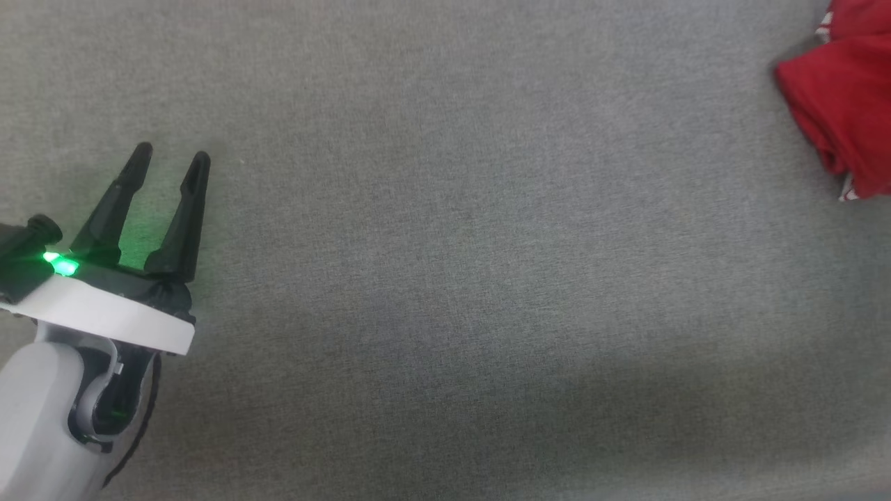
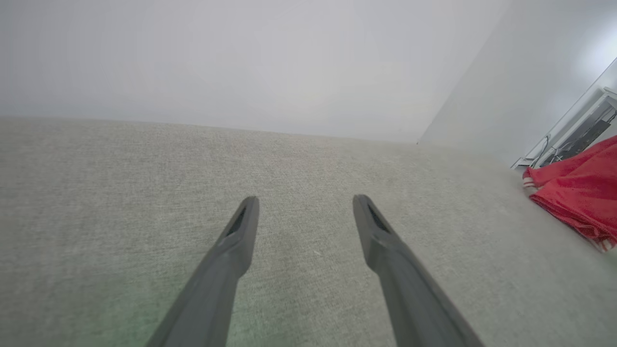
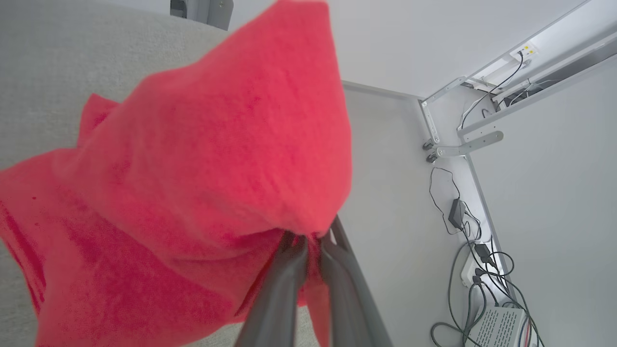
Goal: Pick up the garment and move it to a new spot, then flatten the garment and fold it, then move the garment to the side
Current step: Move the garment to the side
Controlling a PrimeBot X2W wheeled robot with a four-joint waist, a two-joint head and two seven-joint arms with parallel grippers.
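At far right, bunched red garment [image 1: 842, 104], striped trim [image 1: 848, 192] peeking, pinched in right claw [image 3: 313, 241]; left claw [image 1: 172, 154] spread.

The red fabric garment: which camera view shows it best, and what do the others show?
The right wrist view: the red fabric garment looms large, pinched by the right gripper. The head view catches a bunched part at its right edge; the left wrist view, a piece with striped trim at its right edge.
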